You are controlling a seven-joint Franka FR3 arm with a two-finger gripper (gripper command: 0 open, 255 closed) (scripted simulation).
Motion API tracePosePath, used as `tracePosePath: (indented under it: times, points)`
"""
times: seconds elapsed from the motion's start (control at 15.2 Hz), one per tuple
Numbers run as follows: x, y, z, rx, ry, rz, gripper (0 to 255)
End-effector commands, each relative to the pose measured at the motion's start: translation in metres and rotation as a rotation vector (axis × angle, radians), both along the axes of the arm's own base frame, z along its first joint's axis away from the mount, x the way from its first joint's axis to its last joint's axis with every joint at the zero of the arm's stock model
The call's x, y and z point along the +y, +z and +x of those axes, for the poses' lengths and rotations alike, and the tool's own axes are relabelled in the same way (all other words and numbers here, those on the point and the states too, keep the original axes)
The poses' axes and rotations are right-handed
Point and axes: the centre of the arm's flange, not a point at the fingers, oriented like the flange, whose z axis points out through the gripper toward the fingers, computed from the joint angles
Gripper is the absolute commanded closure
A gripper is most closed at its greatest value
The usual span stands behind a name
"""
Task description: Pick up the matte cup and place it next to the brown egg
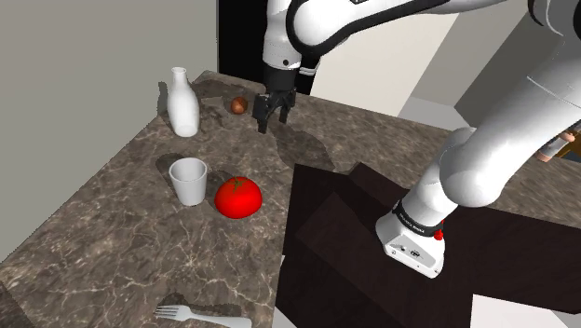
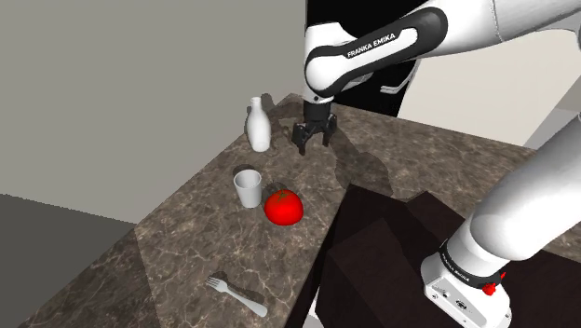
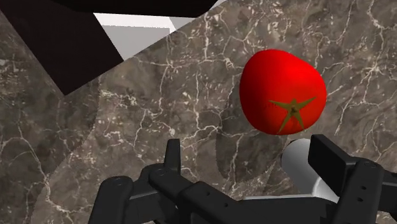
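On the far left of the desk (image 1: 112,224), as the shoulder view has it, you have a white bottle (image 1: 183,102) standing upright. Nearer, and almost in line with it, stands the cup (image 1: 189,180). It is drawn plain white, upright, mouth up, and nothing touches it. A fork (image 1: 200,317) lies at the near edge, well apart from everything. Just right of the cup sits a red tomato (image 1: 237,197), close beside it but seemingly not touching. Farther back, right of the bottle, lies the small brown egg (image 1: 239,105).

Right of the egg and just beside it hangs your gripper (image 1: 271,116). It is empty, with its fingers (image 3: 172,159) spread wide above bare desk. In the wrist view the tomato and a slice of the cup's pale wall show past the gripper.

By my reading you are at the first step: the cup is not yet reached, let alone lifted. Your next move calls for bringing the gripper near and left until it is over the cup. Then lower it with one finger on each side of the wall. Turn the fingers so neither comes down on the tomato side, or you may nudge the tomato or tip the cup. Plan the set-down for the bare patch right of the egg, since the bottle crowds its left.
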Motion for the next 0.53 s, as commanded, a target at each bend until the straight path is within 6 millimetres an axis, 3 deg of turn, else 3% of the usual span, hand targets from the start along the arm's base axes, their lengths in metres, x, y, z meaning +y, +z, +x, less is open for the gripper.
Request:
tracePosePath:
  times: [0.0, 0.46]
  points:
    - [0.018, -0.015, 0.014, -0.005, 0.004, 0.005, 0]
    - [0.077, -0.062, 0.064, -0.02, 0.018, 0.017, 0]
